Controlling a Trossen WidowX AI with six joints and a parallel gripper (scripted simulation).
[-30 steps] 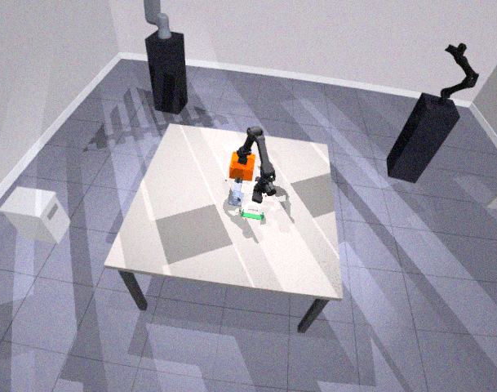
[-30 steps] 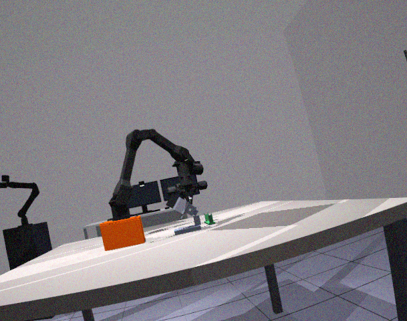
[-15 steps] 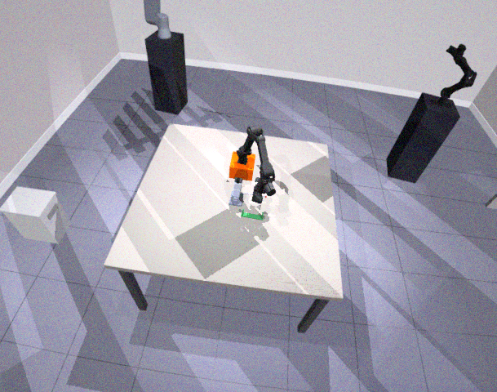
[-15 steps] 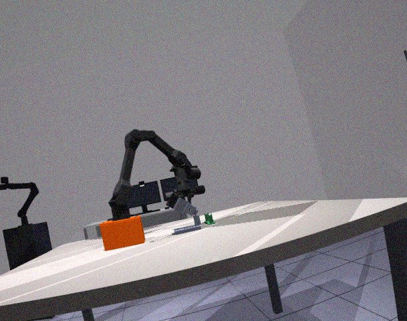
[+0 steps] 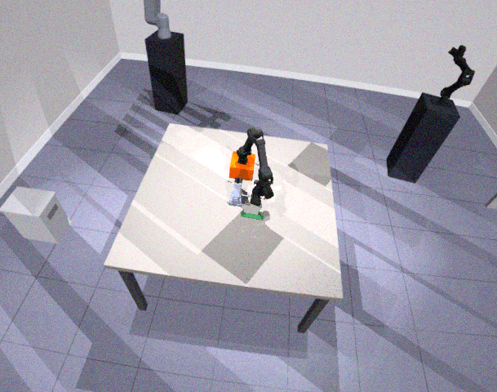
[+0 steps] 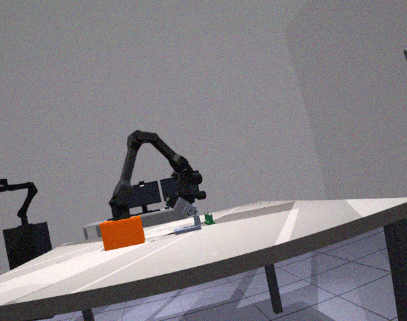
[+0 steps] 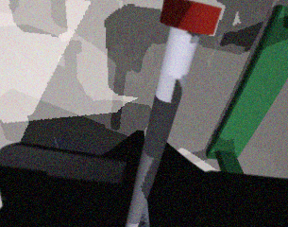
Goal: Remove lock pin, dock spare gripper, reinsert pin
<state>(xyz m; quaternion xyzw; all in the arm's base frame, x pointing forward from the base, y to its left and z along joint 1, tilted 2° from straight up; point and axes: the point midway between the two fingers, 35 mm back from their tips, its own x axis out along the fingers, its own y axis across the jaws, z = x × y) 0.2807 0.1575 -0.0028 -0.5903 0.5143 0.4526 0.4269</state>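
From where I stand, the edges of the worktop [image 5: 176,236] [image 6: 251,238] are well apart from the gripper [image 5: 255,201] [image 6: 171,202] [image 7: 155,142] on every side. The widest room for moving seems to lie out past the green piece [image 5: 251,216] [image 6: 208,219] [image 7: 257,90], which sits just beyond the gripper on the side away from the arm's base, and over on the gripper's left, toward the side edge. Things are tighter on its right, where a pale blue piece [image 5: 235,197] [image 6: 188,229] lies near, and behind it, where an orange block [image 5: 241,167] [image 6: 122,233] sits by the arm's base.

The lock pin [image 7: 164,113] is between the gripper's fingers, which are drawn narrow on its shaft. Its long axis slants through the wrist view, with the red head [image 5: 264,198] [image 7: 191,18] at the far end, reaching beyond the fingertips, while the shaft runs back between them and out of view at the bottom. The green piece slants too, on the same side as the right-hand finger in that view, with a gap between it and the pin.

A grey boxy part [image 5: 251,208] [image 6: 184,207] leans, tilted, close by the gripper; it may be touching, but from here I can't fairly say.
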